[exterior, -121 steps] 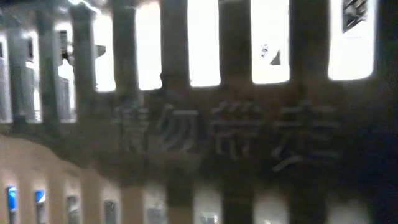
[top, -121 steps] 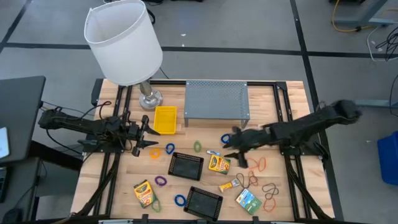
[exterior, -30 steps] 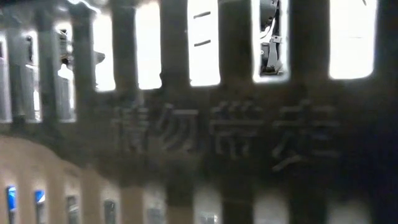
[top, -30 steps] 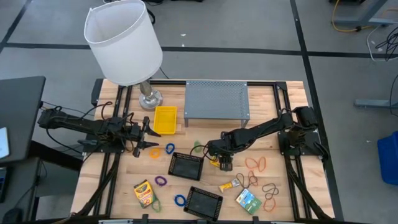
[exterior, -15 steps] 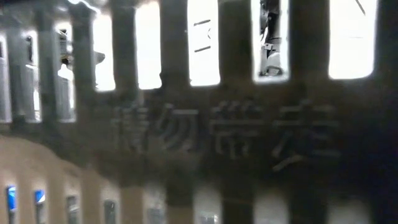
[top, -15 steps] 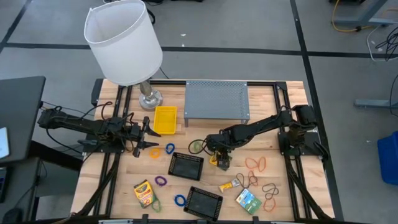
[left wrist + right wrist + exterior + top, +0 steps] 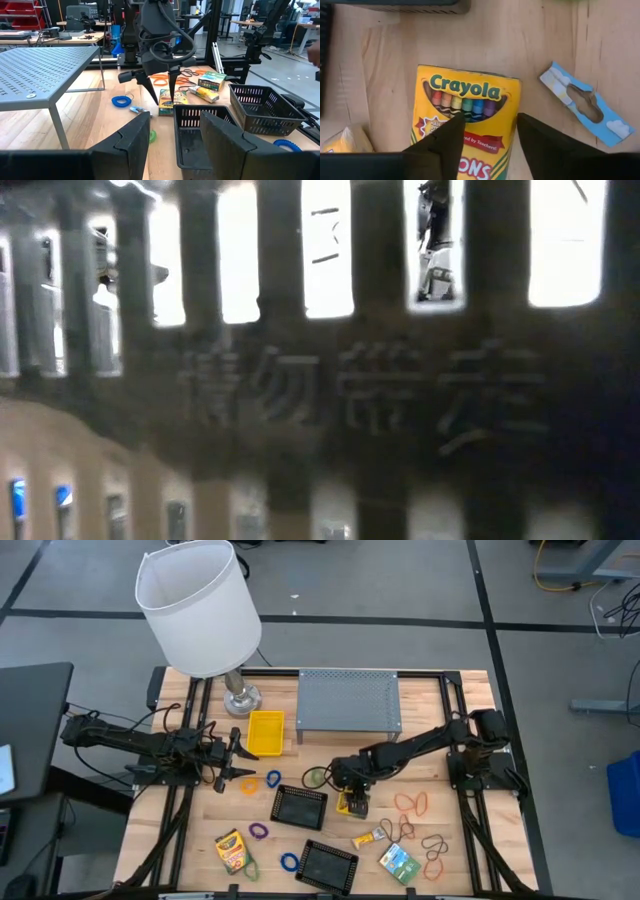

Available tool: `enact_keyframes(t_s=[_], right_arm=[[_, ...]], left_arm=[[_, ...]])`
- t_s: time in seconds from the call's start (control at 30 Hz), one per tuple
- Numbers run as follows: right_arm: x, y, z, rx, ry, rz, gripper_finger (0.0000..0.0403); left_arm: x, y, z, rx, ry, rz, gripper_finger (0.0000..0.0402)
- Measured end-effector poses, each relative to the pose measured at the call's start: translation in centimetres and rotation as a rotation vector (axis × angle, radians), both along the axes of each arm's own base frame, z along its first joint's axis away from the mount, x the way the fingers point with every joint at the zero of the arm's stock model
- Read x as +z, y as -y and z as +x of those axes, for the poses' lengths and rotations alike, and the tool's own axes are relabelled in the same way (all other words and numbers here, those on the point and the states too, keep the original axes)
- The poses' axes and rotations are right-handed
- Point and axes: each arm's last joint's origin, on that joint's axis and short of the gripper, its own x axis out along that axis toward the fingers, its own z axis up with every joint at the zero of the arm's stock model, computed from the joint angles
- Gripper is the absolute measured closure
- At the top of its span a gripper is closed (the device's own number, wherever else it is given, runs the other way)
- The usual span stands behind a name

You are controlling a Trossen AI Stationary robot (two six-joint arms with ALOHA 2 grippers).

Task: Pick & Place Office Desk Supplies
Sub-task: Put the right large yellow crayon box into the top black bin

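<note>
One crayon box lies flat on the surface beside the black mesh basket. Directly above the box, right gripper, jaws apart. Beyond the basket, left gripper, jaws apart, empty.

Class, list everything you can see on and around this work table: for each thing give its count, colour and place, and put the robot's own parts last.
Tall lamp with white shade: one, back left corner.
Grey perforated metal shelf: one, back centre.
Yellow plastic tray: one, beside the shelf.
Black mesh baskets: two, centre and front.
Yellow crayon boxes: two; one under the right claw, one front left.
Green card box: one, front right.
Thin rubber band loops: many; orange at right, blue, green and purple elsewhere.
Left claw: open, idle at left.
Right claw: open, over the crayon box.
</note>
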Motion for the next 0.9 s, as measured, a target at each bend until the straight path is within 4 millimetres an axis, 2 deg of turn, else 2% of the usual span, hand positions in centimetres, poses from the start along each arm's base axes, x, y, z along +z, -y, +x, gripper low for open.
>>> enact_keyframes(t_s=[0.1,0.23,0.3,0.57,0.9], right_arm=[[-0.3,-0.3,0.2,0.003,0.003,0.003,0.0278],[-0.9,-0.6,0.3,0.001,-0.017,0.014,0.0367],[-1.2,-0.9,0.4,0.012,-0.017,0.025,0.0389],[-0.2,-2.3,0.4,0.043,0.057,0.031,0.0401],[1.4,-4.4,-0.5,0.020,0.118,-0.063,0.0402]], left_arm=[[0.0,0.0,0.0,0.000,0.001,0.000,0.0222],[0.0,0.0,0.0,0.000,0.000,0.000,0.0222],[0.0,0.0,0.0,0.000,0.001,0.000,0.0222],[0.0,0.0,0.0,0.000,0.001,0.000,0.0222],[0.0,0.0,0.0,0.000,0.003,0.000,0.0222]])
